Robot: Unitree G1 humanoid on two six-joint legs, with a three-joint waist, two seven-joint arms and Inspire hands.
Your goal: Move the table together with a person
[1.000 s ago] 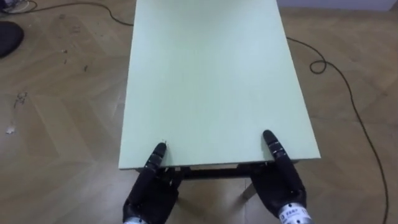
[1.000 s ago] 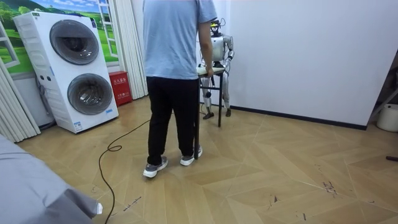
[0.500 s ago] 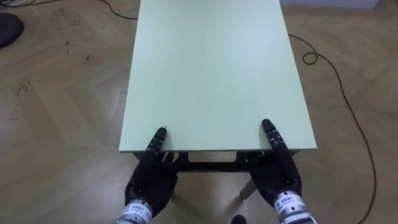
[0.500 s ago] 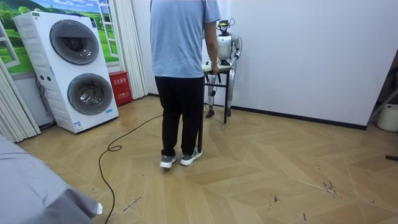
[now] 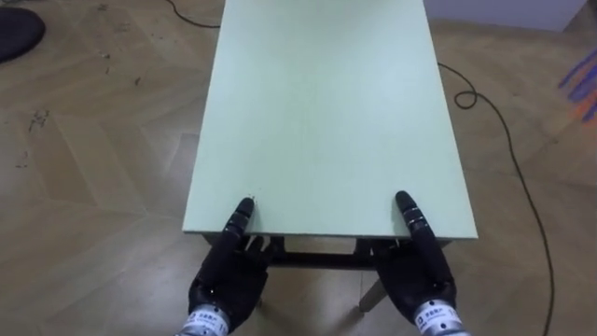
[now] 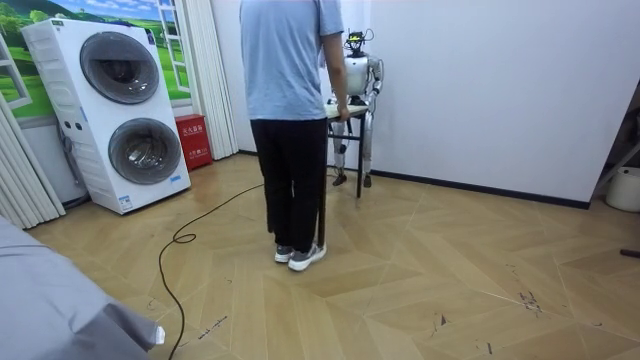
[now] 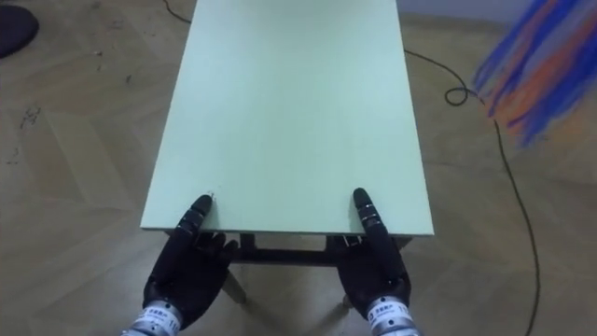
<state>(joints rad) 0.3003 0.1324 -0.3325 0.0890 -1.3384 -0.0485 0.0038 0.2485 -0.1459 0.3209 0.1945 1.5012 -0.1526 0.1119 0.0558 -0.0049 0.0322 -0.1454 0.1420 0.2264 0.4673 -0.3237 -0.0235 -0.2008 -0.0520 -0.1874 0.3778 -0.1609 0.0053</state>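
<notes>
Gripping the table (image 5: pixel 326 112) by its near short edge, my left hand (image 5: pixel 227 275) and right hand (image 5: pixel 417 271) each had a thumb on top, fingers apparently hooked underneath. Its long axis ran straight away from me toward the person (image 6: pixel 290 60) holding the far end.

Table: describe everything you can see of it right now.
The table has a plain pale green rectangular top, smooth and bare, with a dark frame beneath. It is level above the wood floor, close to a white wall. The left hand and right hand meet its near short edge. A person holds the far end.
</notes>
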